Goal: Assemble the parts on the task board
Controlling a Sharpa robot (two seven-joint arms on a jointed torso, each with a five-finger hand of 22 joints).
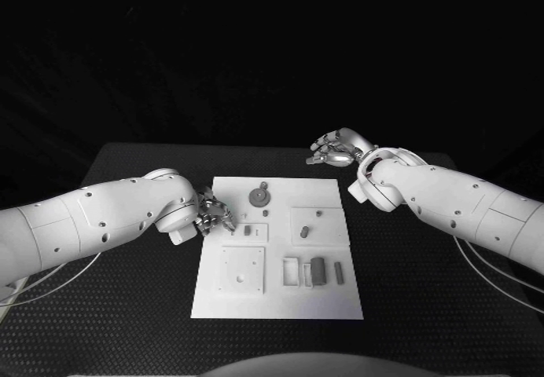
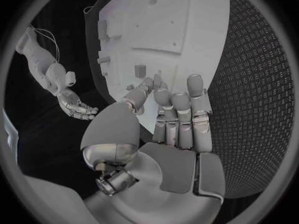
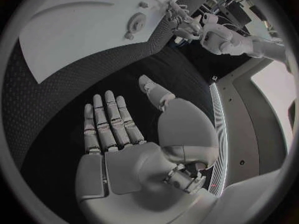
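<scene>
The white task board (image 1: 277,302) lies mid-table. On it are a round toothed part (image 1: 262,195), a small part (image 1: 304,231) in a square recess, and dark oblong parts (image 1: 318,271) near the front right. My left hand (image 1: 213,216) hovers at the board's left edge; in the left wrist view its fingers (image 2: 177,109) curl over the board (image 2: 168,30), most likely with something in them. My right hand (image 1: 336,149) hangs beyond the board's far right corner. In the right wrist view it (image 3: 118,129) is spread flat and empty above the black table, and the toothed part (image 3: 136,22) shows on the board.
A square plate (image 1: 241,269) and a pale rectangular holder (image 1: 292,271) sit in the board's front half. Black textured table (image 1: 431,298) surrounds the board on all sides.
</scene>
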